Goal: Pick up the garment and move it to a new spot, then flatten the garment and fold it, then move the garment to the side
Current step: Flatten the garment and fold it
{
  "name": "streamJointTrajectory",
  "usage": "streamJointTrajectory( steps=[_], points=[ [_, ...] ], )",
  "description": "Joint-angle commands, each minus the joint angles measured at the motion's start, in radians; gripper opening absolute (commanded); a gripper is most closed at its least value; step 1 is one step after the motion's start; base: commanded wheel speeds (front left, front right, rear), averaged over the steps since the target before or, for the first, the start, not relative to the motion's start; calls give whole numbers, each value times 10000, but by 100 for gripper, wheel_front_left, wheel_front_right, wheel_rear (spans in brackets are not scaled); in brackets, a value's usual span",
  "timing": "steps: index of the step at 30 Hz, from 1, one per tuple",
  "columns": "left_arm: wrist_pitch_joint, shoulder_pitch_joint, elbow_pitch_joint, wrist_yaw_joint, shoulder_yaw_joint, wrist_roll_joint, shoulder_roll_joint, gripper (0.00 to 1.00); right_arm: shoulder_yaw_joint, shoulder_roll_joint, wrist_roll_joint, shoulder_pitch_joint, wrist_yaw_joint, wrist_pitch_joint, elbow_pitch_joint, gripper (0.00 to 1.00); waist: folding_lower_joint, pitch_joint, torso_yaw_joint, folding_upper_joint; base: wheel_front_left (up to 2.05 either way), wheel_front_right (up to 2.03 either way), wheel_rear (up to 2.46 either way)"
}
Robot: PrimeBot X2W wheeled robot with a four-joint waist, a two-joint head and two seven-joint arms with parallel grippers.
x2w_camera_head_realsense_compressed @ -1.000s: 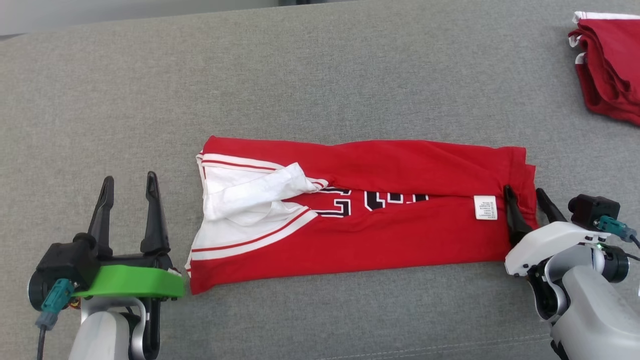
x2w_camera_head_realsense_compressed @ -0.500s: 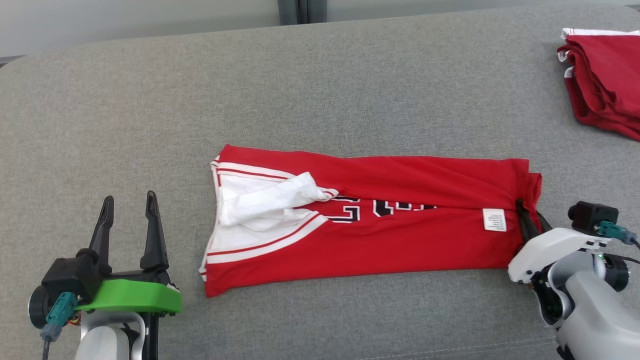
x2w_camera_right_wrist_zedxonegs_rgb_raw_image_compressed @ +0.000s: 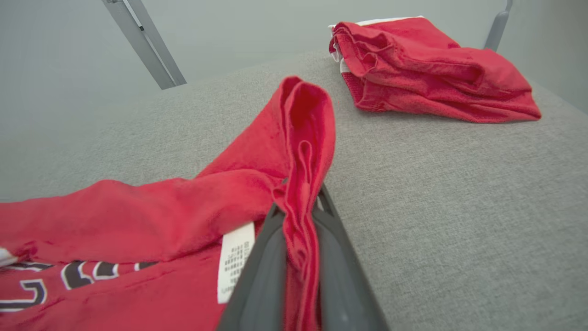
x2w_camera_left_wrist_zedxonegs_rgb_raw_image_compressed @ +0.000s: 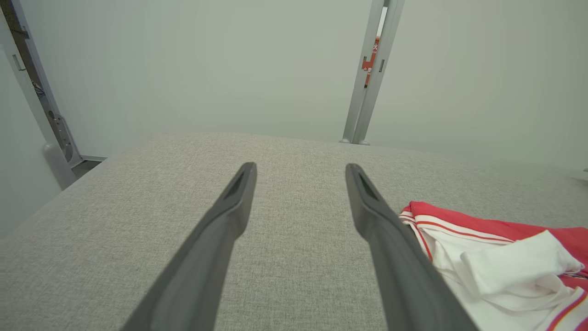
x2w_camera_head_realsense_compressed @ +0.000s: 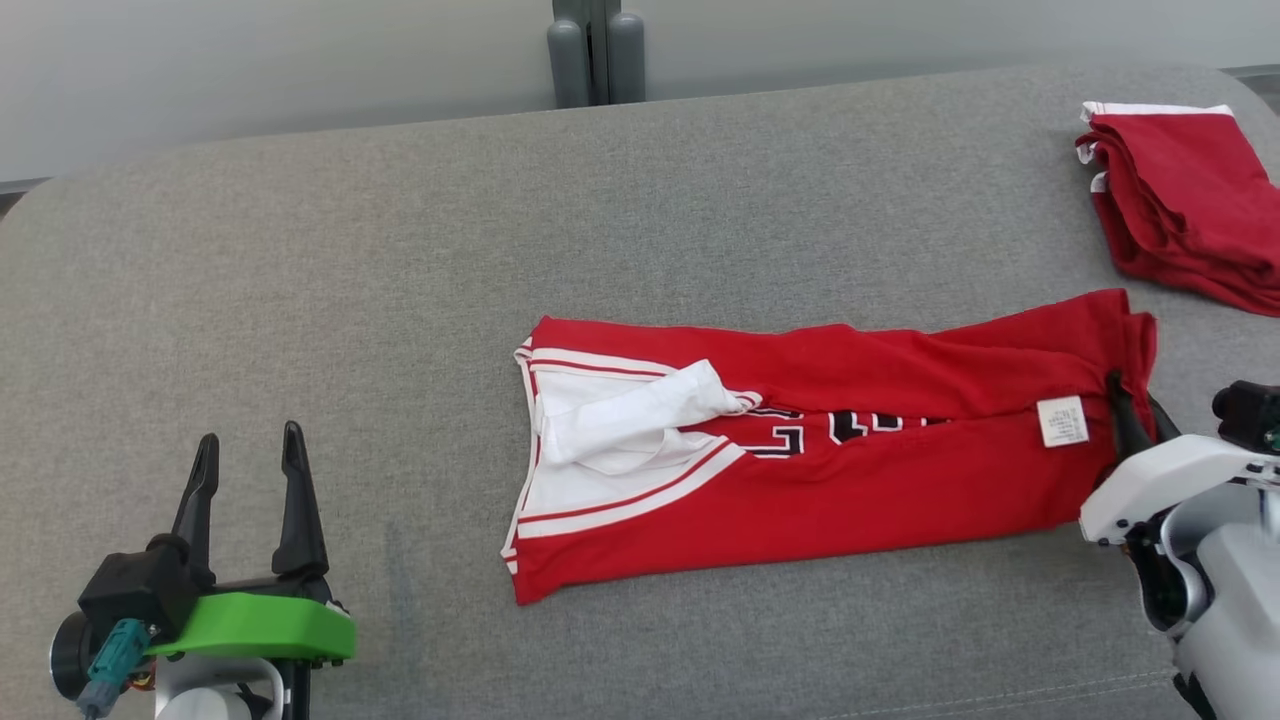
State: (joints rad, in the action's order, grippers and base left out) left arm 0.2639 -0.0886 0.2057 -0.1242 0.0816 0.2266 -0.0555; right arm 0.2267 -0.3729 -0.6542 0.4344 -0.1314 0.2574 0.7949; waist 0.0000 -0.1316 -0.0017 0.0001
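The garment is a red jersey with white trim and black lettering, folded into a long strip across the grey surface. My right gripper is shut on its right end, beside the white label. In the right wrist view the red cloth is bunched between the closed gripper and stands up above the fingertips. My left gripper is open and holds nothing, well left of the garment's white-trimmed end. In the left wrist view the left gripper points across bare fabric, with the garment at lower right.
A second red garment lies folded at the far right corner, just beyond the held end; the right wrist view has this folded pile close ahead. A grey metal post stands behind the surface's far edge.
The right gripper closed on the garment's right end and pulled it to the right, away from the left gripper. The left gripper stayed open. The head camera tilted up.
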Motion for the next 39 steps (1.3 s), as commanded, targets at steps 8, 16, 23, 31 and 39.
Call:
streamJointTrajectory(
  steps=[8,16,23,31,39],
  points=[
    [-1,274,-42,-45,194,-167,19,100,858,897,54,-159,11,-152,-1668,0,0,171,33,-1,0,0,0],
    [-1,29,9,-61,59,-187,34,100,1938,2090,293,307,8,-814,-2800,0,0,-16,312,-1,0,0,0],
    [-1,-352,138,-60,-209,-17,39,100,2760,3003,339,983,8,-1073,-2527,0,0,-335,859,-1,0,0,0],
    [-1,-714,294,-2,-566,291,40,100,4172,3219,-586,1740,7,-915,-2008,0,0,-751,1493,-1,0,0,0],
    [-1,-939,430,101,-798,454,41,100,5313,3207,-1587,2377,7,-321,-1050,100,0,-916,1738,-1,0,0,0]
  ],
)
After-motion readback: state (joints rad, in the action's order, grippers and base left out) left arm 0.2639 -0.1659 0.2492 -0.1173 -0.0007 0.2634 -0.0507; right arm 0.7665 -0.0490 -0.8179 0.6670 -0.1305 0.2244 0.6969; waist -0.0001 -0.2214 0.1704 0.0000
